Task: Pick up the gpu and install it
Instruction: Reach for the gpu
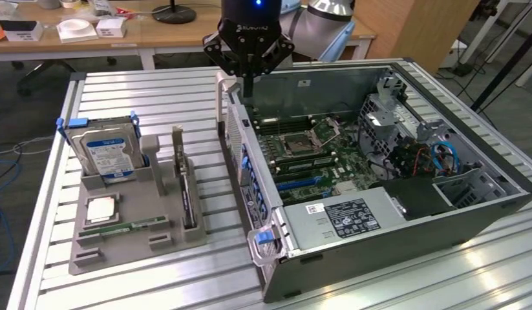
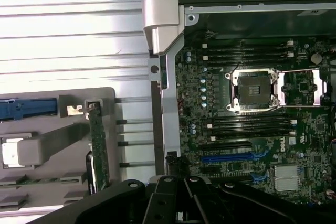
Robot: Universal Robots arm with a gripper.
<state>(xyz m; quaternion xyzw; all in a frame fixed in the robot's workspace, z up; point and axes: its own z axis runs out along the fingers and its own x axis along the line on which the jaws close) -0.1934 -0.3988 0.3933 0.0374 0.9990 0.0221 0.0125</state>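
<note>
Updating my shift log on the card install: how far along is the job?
Done: nothing visible. The gpu stands on edge in the grey holder beside the computer case, untouched. In hand: nothing; the gripper is shut and empty above the case's side wall. Left: the pickup and the install; the blue motherboard slot is bare.

You have a silvery counter (image 1: 154, 90) of ribbed aluminium slats. Two things sit directly on it: a grey moulded plastic parts holder (image 1: 119, 253) toward the exterior view's left, and a black open-sided metal computer case (image 1: 421, 239) to its right, with a strip of bare slats between them.
</note>
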